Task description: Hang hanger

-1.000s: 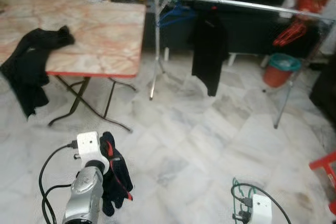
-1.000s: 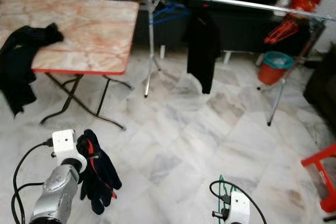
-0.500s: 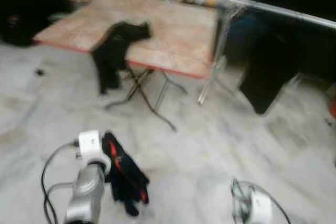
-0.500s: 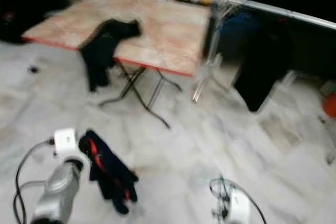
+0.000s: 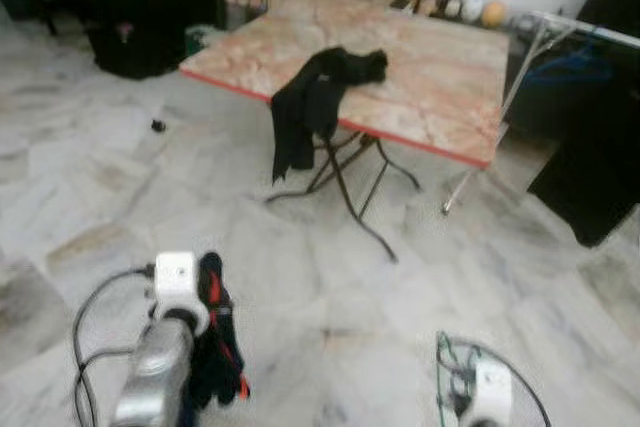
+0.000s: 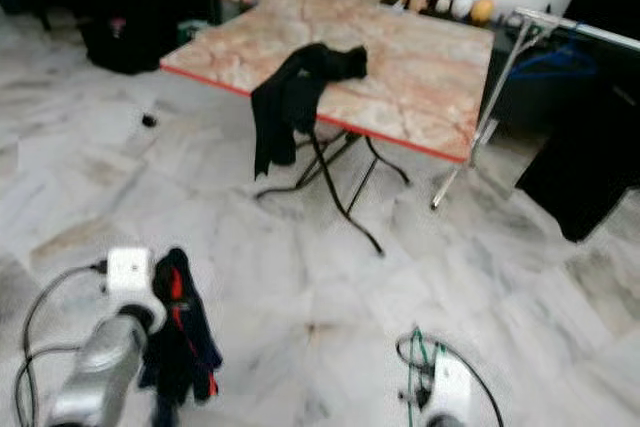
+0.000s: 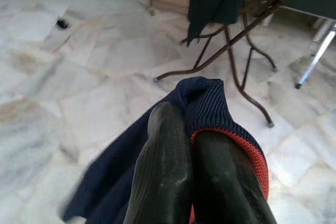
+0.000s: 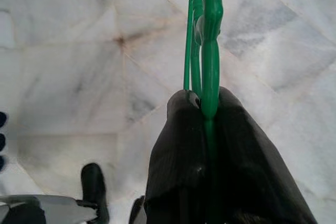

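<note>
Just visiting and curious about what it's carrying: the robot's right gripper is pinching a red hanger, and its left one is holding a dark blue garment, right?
Not quite. The hanger is green, not red; the right wrist view shows the right gripper shut on it. The rest holds: the left gripper is shut on a dark blue garment, which has a red edge.

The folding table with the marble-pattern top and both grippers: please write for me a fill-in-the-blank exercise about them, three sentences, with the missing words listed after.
1. The right gripper is shut on a thin plastic hanger of ____ colour.
2. The left gripper is shut on a dark navy knitted garment whose hem is ____.
3. A black garment hangs over the red-rimmed edge of the folding table with the marble-pattern top, whose legs stand on the ____ floor.

Missing words: green; red; tiled
</note>
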Motion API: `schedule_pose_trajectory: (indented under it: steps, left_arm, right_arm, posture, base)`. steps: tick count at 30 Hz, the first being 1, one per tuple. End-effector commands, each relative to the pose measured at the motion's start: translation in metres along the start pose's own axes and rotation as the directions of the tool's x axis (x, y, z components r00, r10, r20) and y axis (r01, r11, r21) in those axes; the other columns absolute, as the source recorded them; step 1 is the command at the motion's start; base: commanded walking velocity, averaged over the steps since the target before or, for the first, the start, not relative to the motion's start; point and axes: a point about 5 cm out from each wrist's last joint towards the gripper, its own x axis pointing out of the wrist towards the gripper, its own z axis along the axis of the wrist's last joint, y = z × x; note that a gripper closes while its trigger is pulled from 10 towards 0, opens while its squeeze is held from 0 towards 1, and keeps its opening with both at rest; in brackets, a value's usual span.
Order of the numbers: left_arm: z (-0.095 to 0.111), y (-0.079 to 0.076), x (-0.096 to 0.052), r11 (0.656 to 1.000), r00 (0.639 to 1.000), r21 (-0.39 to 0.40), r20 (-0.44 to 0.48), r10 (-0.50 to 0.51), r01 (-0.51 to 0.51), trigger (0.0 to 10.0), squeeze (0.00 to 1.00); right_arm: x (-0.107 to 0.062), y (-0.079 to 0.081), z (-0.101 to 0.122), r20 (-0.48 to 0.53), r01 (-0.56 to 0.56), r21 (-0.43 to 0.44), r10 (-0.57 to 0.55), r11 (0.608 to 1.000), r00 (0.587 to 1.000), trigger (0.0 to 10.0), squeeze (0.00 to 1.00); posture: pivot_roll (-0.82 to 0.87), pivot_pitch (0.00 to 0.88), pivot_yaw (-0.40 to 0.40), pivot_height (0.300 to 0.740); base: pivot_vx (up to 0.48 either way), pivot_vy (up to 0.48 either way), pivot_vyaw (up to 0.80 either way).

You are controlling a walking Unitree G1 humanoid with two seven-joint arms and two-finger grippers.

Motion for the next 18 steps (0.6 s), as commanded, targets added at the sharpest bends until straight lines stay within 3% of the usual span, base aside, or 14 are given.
schedule_pose_trajectory:
  steps: [1,8,18]
  left_arm:
    - [0.0112,-0.0212,0.0029,0.994,0.994,0.046,0.046,-0.102,0.100,10.0,0.00]
    - [0.0153,-0.0240,0.0012,0.995,0.992,0.018,0.073,-0.099,0.098,10.0,0.00]
    - [0.0112,-0.0220,-0.0011,0.999,0.997,-0.033,0.075,-0.032,0.035,10.0,0.00]
  right_arm:
    - [-0.0017,-0.0086,-0.0022,-0.003,0.029,0.015,-0.029,0.999,1.000,10.0,0.00]
    - [-0.0019,-0.0093,-0.0031,-0.007,0.035,0.021,-0.035,0.999,0.999,10.0,0.00]
    - [-0.0020,-0.0082,-0.0041,-0.009,0.031,0.019,-0.031,0.999,0.999,10.0,0.00]
  posture:
    - [0.20,0.000,-0.076,0.740]
    - [0.20,0.000,-0.081,0.740]
    - [0.19,0.000,-0.076,0.740]
  base:
    - [0.000,0.000,0.00]
    - [0.000,0.000,0.00]
    - [0.000,0.000,-0.60]
